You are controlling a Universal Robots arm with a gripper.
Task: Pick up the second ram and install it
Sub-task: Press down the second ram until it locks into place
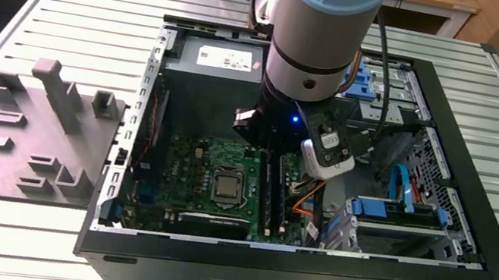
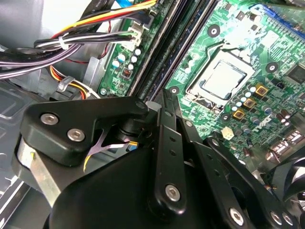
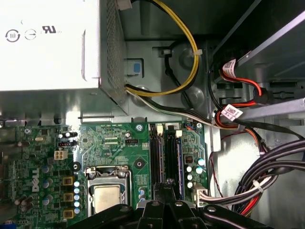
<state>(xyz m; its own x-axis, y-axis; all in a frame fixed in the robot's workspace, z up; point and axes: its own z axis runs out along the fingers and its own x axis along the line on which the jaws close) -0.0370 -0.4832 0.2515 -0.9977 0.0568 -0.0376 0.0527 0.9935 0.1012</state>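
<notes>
My gripper (image 3: 167,185) hangs inside the open computer case (image 1: 447,183), over the black memory slots (image 3: 166,152) beside the processor socket (image 3: 108,193). Its fingers come together to a narrow tip, shut, with nothing showing between them. In the first wrist view a thin blue-green strip, the ram (image 3: 178,160) seen edge-on, stands in the slot bank next to the row of capacitors. I cannot tell whether the fingertips touch it. The second wrist view has the gripper (image 2: 164,95) pointing along the same slots (image 2: 164,52). The gripper shows below the arm's wrist (image 1: 310,58) in the exterior view.
The green motherboard (image 1: 198,169) lies on the case floor. Bundled cables (image 3: 267,171) and a yellow lead (image 3: 190,62) run close by, to the right of the power supply (image 3: 47,43). Drive bays with blue cables (image 1: 403,206) fill the case's right in the exterior view. A grey fixture block (image 1: 35,133) sits outside on its left.
</notes>
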